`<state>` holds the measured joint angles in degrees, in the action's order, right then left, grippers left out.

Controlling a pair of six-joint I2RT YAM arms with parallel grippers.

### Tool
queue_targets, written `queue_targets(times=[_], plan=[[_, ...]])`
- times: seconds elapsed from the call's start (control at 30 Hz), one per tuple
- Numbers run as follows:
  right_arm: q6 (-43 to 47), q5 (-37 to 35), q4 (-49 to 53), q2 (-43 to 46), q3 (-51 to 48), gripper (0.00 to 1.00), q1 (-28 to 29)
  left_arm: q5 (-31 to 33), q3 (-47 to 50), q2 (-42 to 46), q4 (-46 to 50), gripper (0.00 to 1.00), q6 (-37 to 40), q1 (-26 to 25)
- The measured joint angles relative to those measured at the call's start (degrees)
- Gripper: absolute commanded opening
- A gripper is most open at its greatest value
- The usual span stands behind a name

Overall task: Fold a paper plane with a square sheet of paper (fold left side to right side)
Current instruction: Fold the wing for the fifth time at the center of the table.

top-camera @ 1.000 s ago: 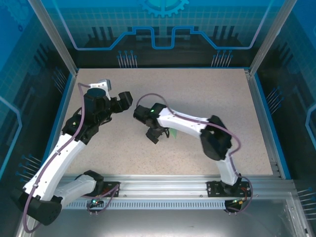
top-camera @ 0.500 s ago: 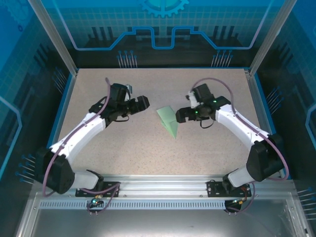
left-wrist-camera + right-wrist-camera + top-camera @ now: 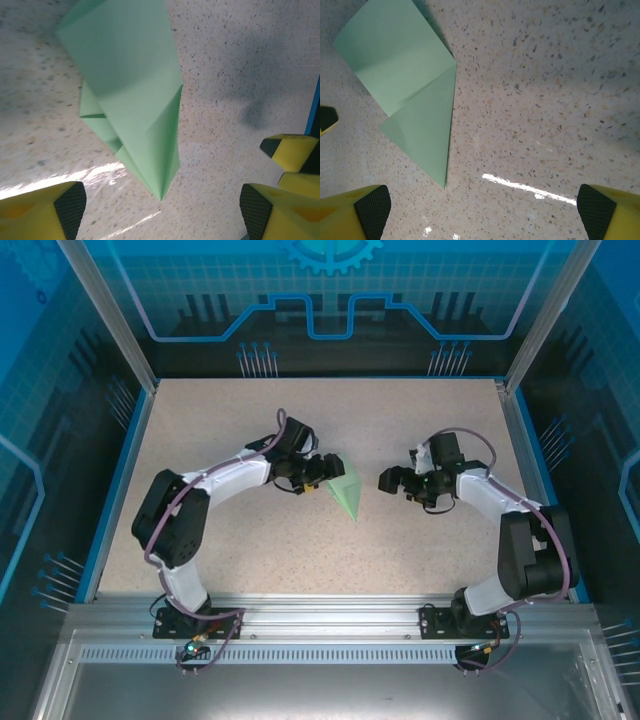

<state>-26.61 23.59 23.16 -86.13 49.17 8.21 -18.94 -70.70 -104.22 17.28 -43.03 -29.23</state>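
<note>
The paper plane lies flat on the speckled table as a pale mint-green pointed dart, its tip toward the near edge. My left gripper is open at the plane's upper left edge, low over the table. In the left wrist view the plane lies ahead of the open left gripper, its tip between the fingertips and touching neither. My right gripper is open, a short way right of the plane. The right wrist view has the plane at upper left, apart from the right gripper.
The beige speckled table is bordered by a blue rim and aluminium posts. The right gripper's yellow fingers show at the right edge of the left wrist view. Open tabletop lies in front of and behind the plane.
The right arm drew back to the right, uncovering the plane. The left gripper swung right and came up against the plane's left edge. The plane has stayed put for the last half second.
</note>
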Motion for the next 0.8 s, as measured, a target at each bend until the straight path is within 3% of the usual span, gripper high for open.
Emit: queue_targets(times=[0.37, 0.53, 0.7, 0.8], plan=[[-0.2, 2.8, -1.9, -1.6, -0.8, 1.0, 0.0, -1.5, -5.0, -9.9, -1.4, 0.75, -2.1, -0.9], [-0.2, 4.2, -3.0, -1.8, -0.8, 0.99, 0.0, -1.5, -6.0, -11.8, -2.6, 0.59, -1.7, -0.9], [-0.4, 6.8, -5.3, -1.8, -1.2, 0.92, -0.4, -1.1, -6.6, -12.4, -3.7, 0.3, 0.9, -0.9], [-0.3, 9.2, -7.2, -1.8, -1.8, 0.91, -1.4, -0.8, -6.7, -12.4, -4.8, 0.18, 2.9, -0.9]])
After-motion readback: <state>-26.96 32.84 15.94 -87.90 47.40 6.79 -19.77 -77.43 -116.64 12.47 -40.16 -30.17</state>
